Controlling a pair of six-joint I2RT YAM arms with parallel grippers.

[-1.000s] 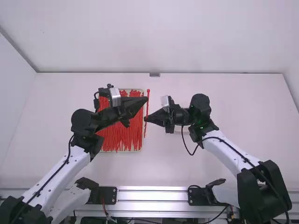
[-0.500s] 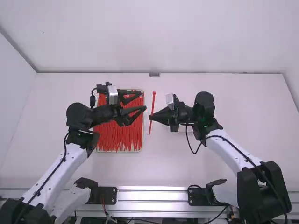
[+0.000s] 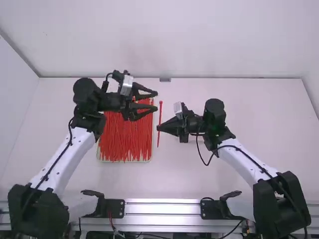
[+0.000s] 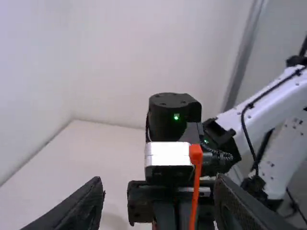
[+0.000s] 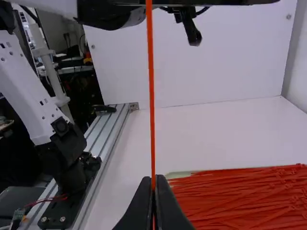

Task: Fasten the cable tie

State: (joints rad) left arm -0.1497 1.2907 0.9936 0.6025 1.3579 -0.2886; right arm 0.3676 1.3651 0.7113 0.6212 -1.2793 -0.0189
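High view, left to right:

- Tray (image 3: 124, 160) of spare red ties (image 3: 124, 132) sits on counter (image 3: 249, 109). Just the stock pile, I'd guess.
- Left gripper (image 3: 153, 101) hovers over tray's far right corner, fingers spread wide, aimed at single cable tie. Looks lined up to catch a free end.
- Cable tie (image 3: 159, 119) just right of tray, held off counter. Thin straight red strip, chunkier head at far end by the look of it. Not looped yet.
- Right gripper (image 3: 159, 128) pinches strip partway along, fingers pressed together. Both ends stick out free, handy for threading.
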